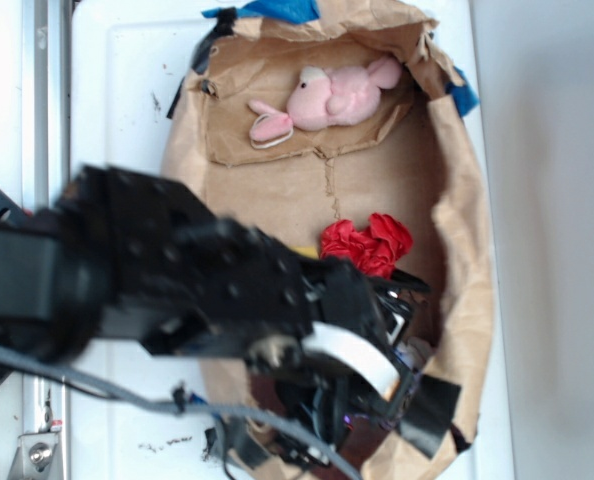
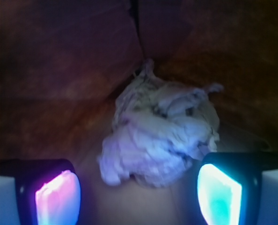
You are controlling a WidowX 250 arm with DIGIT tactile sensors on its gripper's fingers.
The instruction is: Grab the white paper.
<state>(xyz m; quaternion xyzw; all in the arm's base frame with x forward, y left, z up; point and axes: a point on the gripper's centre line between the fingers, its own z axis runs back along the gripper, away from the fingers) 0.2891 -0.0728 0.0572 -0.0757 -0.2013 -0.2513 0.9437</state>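
Observation:
The white paper (image 2: pixel 162 131) is a crumpled greyish-white wad lying on brown paper, filling the middle of the wrist view. My gripper (image 2: pixel 139 194) is open, its two lit pads (image 2: pixel 57 197) standing wide apart at the bottom corners. The wad sits just ahead of the fingertips, its near edge reaching between them, and neither pad touches it. In the exterior view the black arm and gripper (image 1: pixel 402 375) reach down into the lower right of the brown paper bag (image 1: pixel 467 230); the white paper is hidden behind the arm there.
A crumpled red paper ball (image 1: pixel 369 243) lies just beyond the gripper. A pink plush toy (image 1: pixel 327 97) rests at the far end of the bag. The bag's raised crumpled walls close in on the right and front.

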